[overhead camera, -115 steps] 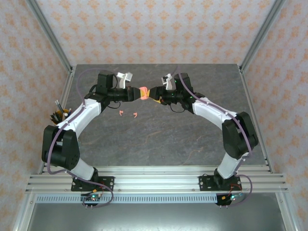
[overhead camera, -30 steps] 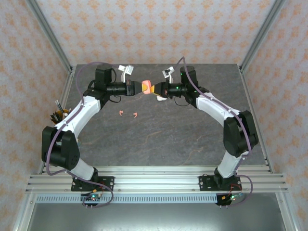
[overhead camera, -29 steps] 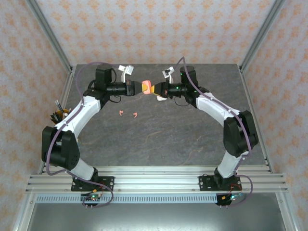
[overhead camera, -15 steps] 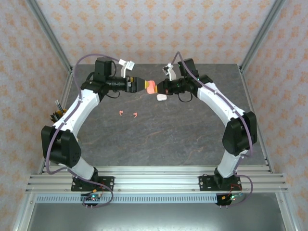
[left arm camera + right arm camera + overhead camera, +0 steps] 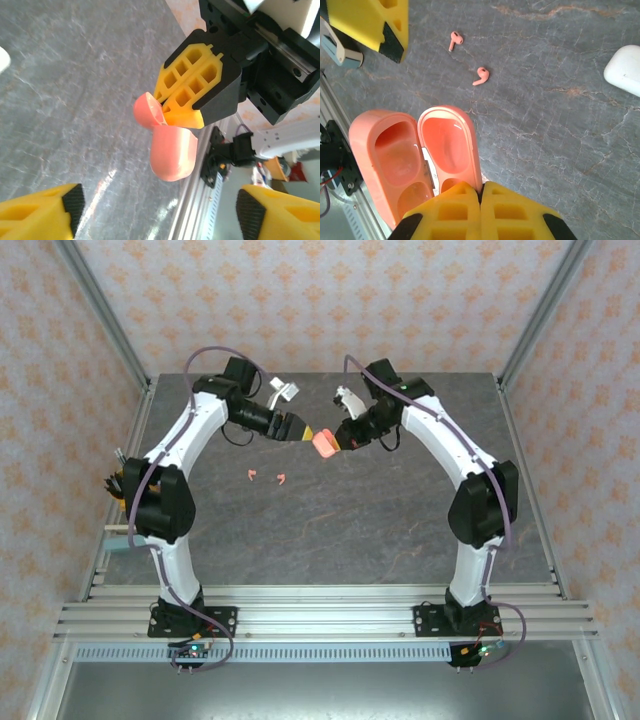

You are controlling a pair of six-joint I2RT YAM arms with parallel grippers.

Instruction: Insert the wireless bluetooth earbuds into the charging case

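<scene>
While right gripper [image 5: 481, 194] clamps case [image 5: 449, 145], earbuds [image 5: 481, 76] lie apart.

pink charging case [image 5: 420, 150]: pebble-shaped, hinged open, both halves empty; edge pinched in right hand [image 5: 480, 192], held above counter [image 5: 560, 130]
upper pink earbud [image 5: 455, 39]: stemmed, loose on counter, upper left
lower pink earbud [image 5: 481, 76]: same, near it, not touching
white charging case [image 5: 625, 70]: on counter, upper right edge, cut off

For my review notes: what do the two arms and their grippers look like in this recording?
The left arm and right arm have white links, bulky black joints and purple cables looping along them. The left gripper and right gripper have yellow plastic fingers with grid-like cut-outs and black pads, on black bodies.
</scene>
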